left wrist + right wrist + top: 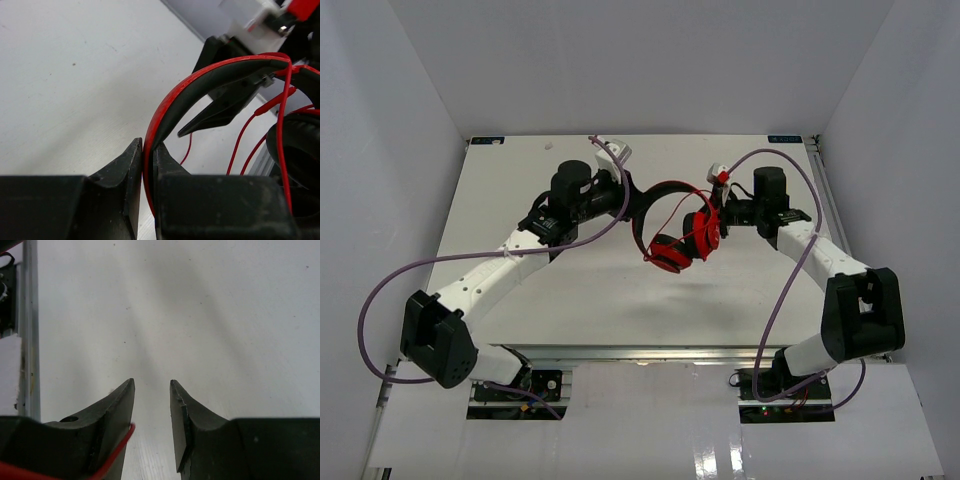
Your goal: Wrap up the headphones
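Note:
The red headphones point(680, 235) are held up over the middle of the table, headband arched at the back, both cups hanging toward the front. My left gripper point(632, 207) is shut on the left side of the headband point(200, 85); the red band sits pinched between its jaws point(148, 155). The thin red cord point(282, 125) hangs in loops by the black ear pad point(295, 145). My right gripper point(719, 213) is at the right cup, open point(152, 382), with nothing between its tips. A bit of cord point(117, 447) lies against its left finger.
Thick purple cables point(390, 280) loop from both arms over the table sides. An aluminium rail point(825, 190) runs along the front edge and shows in the right wrist view point(30, 340). White walls enclose the table on three sides.

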### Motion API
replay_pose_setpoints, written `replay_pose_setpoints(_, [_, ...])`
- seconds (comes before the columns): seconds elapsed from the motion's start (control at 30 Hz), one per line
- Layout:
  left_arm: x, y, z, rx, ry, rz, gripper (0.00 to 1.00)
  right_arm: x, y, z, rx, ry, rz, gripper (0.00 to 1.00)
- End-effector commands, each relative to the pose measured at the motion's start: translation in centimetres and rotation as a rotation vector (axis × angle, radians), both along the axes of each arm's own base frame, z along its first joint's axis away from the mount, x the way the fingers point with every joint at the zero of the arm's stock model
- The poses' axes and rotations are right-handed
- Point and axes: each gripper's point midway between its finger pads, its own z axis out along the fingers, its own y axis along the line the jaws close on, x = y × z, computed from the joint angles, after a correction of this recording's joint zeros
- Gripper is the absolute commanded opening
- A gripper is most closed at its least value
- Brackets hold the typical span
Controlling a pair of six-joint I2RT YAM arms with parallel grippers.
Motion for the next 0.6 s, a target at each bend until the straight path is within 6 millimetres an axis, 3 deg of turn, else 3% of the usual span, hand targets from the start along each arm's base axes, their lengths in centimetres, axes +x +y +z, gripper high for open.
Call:
replay_pose_setpoints(0.0, [-0.9, 0.0, 9.5, -0.267, -0.085, 0.024, 0.00, 0.4, 1.8, 2.8, 0.173, 0.013, 0.068, 0.37])
replay_pose_setpoints(0.1, [-0.8, 0.7, 11.5, -0.371, -0.078, 0.083, 0.00, -0.5, 2.6, 3.8, 0.269, 0.113, 0.089, 0.27])
replay_pose_setpoints(0.3, [0.5, 3.1, 13.9, -0.545, -0.068, 0.255, 0.00, -2.4, 3.2, 5.2, 0.380, 0.172, 0.134, 0.19])
replay_pose_setpoints(0.43, [2.2, 5.4, 14.1, -0.646, -0.057, 0.422, 0.00, -3.0, 2.9, 5.0, 0.392, 0.189, 0.105, 0.14])
replay_pose_setpoints(0.57, [4.0, 5.5, 12.4, -0.673, 0.020, 0.503, 0.00, -3.3, 2.7, 5.1, 0.388, 0.180, 0.072, 0.08])
